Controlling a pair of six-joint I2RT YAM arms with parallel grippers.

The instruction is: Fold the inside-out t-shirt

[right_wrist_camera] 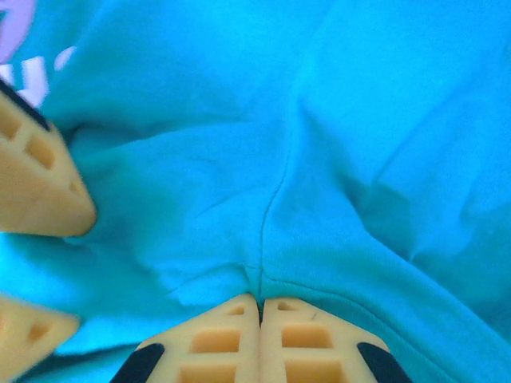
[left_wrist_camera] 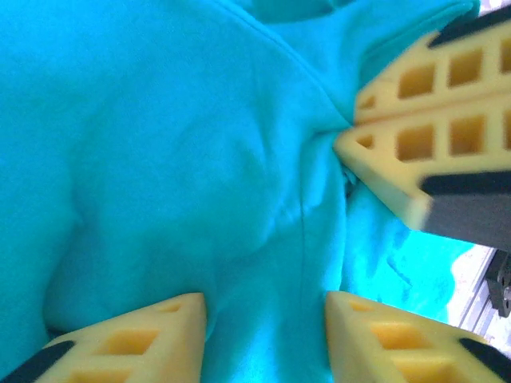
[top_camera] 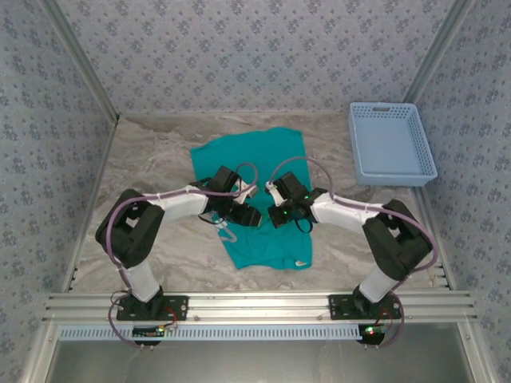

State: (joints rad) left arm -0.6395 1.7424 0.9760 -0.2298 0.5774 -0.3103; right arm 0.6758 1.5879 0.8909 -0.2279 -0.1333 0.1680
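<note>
The inside-out t-shirt (top_camera: 257,152) lies lengthwise on the table, teal, with a small white tag (top_camera: 300,262) at its near right corner. Both grippers are down on its middle, tips close together. My right gripper (right_wrist_camera: 259,302) is shut on the t-shirt (right_wrist_camera: 335,136), pinching a fold where a seam runs into its fingertips. It also appears in the top view (top_camera: 276,214), and its closed fingers (left_wrist_camera: 415,152) are at the upper right of the left wrist view. My left gripper (left_wrist_camera: 266,307) (top_camera: 249,214) has its jaws apart, pressed into the t-shirt (left_wrist_camera: 160,144), with a ridge of cloth between them.
A light blue plastic basket (top_camera: 391,144) stands at the back right of the marbled table (top_camera: 152,159). Patterned walls close in the left, right and back sides. An aluminium rail (top_camera: 255,303) runs along the near edge by the arm bases.
</note>
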